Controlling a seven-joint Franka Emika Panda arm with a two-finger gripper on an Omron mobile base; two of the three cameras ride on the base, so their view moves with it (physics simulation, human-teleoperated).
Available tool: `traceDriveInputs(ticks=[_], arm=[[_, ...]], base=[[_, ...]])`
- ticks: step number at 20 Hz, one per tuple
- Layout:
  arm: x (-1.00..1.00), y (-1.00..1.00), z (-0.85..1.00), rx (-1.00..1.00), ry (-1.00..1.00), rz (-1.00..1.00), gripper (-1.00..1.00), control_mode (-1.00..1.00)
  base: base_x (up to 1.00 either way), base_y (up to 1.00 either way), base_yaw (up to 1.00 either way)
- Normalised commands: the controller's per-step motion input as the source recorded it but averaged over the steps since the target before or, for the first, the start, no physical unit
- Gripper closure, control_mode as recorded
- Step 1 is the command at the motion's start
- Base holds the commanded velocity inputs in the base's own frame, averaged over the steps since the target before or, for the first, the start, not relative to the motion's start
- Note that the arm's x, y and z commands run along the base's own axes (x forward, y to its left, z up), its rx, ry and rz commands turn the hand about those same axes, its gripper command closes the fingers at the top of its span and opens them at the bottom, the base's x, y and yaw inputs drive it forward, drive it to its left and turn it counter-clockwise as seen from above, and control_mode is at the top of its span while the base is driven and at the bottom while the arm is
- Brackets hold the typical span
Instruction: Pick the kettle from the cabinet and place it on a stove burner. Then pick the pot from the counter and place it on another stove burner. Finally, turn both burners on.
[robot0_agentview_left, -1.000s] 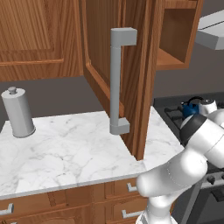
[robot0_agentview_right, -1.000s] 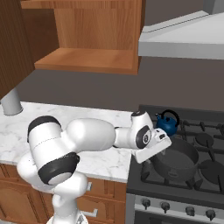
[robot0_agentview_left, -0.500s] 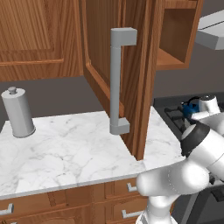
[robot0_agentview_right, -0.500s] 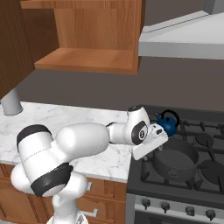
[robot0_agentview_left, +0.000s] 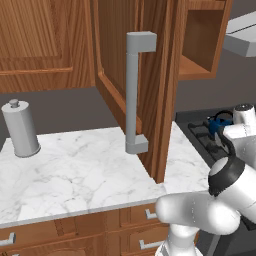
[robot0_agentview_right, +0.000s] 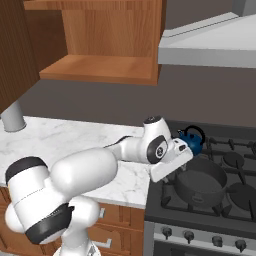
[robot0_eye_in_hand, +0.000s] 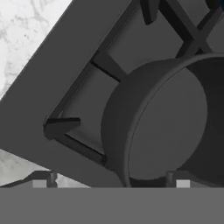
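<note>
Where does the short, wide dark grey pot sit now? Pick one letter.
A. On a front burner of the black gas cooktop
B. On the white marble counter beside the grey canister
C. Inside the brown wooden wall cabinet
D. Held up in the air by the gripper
A: the short, wide dark grey pot rests on the black grate of a front burner, in front of the small glossy blue kettle.

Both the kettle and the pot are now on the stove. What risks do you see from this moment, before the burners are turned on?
1. The open gripper sits close over the pot; a careless pull-away might nudge the pot off its burner.
2. The kettle stands just behind the hand, so a swing of the arm may knock it.
3. The knobs sit on the stove's front below the pot; reaching down, the arm could brush the cabinet door, which hangs open over the counter.
</note>
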Motion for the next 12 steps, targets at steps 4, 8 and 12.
traceDriveInputs(ticks=[4,8,12], arm=[[-0.32,0.0,0.31,0.03,0.0,0.0,-1.0,-1.0],[-0.37,0.0,0.27,0.04,0.0,0.0,-1.0,-1.0],[-0.47,0.0,0.17,0.07,-0.01,0.0,-1.0,-1.0]], base=[[0.0,0.0,0.0],[0.0,0.0,0.0],[0.0,0.0,0.0]])
